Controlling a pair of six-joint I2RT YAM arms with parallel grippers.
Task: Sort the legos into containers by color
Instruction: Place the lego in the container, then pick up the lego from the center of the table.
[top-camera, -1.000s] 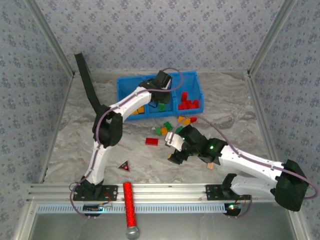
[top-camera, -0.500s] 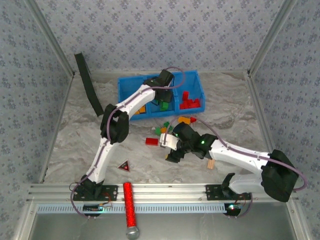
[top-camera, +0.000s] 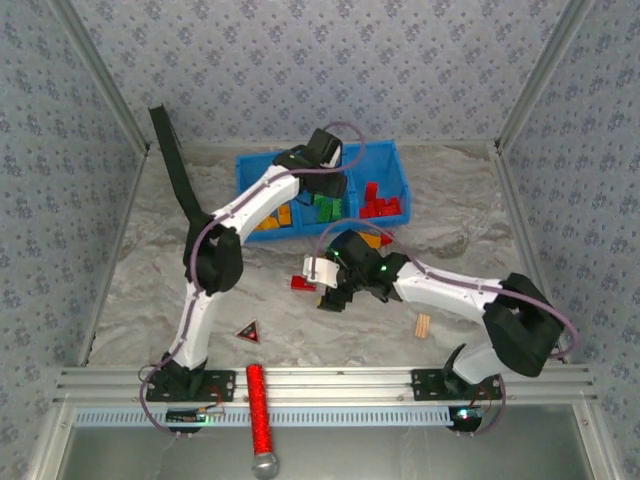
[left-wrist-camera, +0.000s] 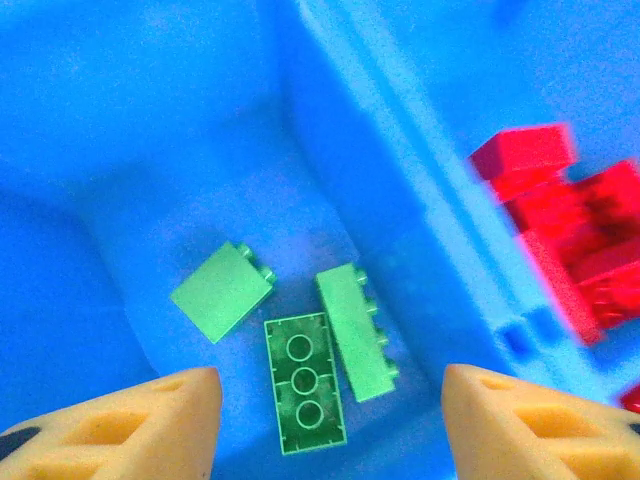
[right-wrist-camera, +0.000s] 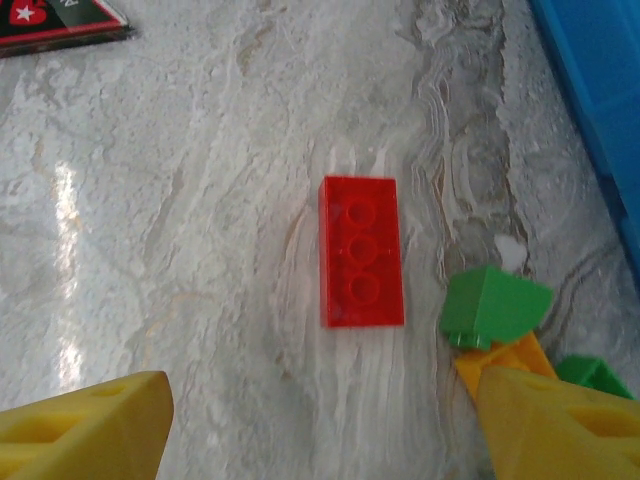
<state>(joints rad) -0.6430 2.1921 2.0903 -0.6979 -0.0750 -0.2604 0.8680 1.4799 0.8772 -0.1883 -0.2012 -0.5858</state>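
Hovering over a lone red brick (right-wrist-camera: 361, 251) on the table (right-wrist-camera: 200, 200), the right gripper (right-wrist-camera: 320, 425) stands open and empty. Next it should drop, close on the brick's long sides and carry it to the bin's (top-camera: 385, 152) right compartment. The left gripper (left-wrist-camera: 330, 410), also open, hangs above three green bricks (left-wrist-camera: 305, 385) in the middle compartment. A second ago the right arm sat further right, by the loose bricks (top-camera: 372, 240).
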